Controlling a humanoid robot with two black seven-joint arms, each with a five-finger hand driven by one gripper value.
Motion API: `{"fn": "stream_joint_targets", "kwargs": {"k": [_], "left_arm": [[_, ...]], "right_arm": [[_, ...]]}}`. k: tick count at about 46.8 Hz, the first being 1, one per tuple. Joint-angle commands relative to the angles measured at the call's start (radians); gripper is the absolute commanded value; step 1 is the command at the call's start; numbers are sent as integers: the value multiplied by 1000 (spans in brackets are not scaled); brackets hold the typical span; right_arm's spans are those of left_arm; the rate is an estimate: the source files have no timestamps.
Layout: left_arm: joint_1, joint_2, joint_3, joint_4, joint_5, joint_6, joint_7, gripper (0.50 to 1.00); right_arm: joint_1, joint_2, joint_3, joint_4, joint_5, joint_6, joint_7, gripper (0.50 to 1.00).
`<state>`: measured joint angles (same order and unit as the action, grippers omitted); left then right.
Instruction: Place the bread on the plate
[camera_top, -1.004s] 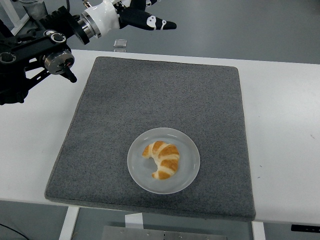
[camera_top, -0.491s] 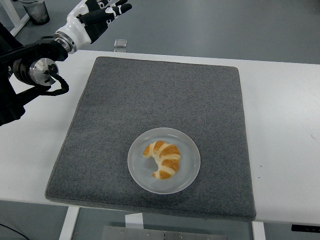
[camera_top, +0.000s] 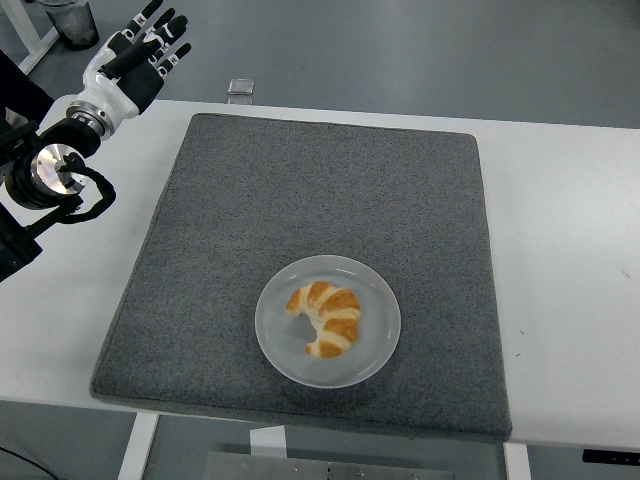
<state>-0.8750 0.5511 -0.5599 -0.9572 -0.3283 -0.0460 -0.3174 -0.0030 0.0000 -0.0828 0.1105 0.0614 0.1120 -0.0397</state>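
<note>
A golden croissant (camera_top: 327, 317) lies on a round white plate (camera_top: 283, 350) on the near middle part of a grey mat (camera_top: 320, 200). My left hand (camera_top: 142, 52) is raised at the far left, beyond the table's far left corner, with its fingers spread and holding nothing. It is far from the plate. The black left arm (camera_top: 45, 180) reaches in from the left edge. My right arm is out of view.
The grey mat covers the middle of the white table (camera_top: 570, 260). A small clear object (camera_top: 238, 88) sits at the table's far edge just beyond the mat. A dark bin (camera_top: 70, 20) stands on the floor at the top left.
My left hand has swung leftward and back, away from the mat's far edge to the far left corner. Its fingers stay spread. The croissant and plate have not moved.
</note>
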Motion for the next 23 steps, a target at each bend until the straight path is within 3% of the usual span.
{"fn": "stream_joint_targets", "kwargs": {"k": [1,23], "left_arm": [[1,1,0,8,-31,-2,0,996],[51,-72,-66,61,-67,2,-12,999]], "right_arm": [[0,0,2,0,0,0,0,952],[-2,0,5,0,6,1,0,952]]}}
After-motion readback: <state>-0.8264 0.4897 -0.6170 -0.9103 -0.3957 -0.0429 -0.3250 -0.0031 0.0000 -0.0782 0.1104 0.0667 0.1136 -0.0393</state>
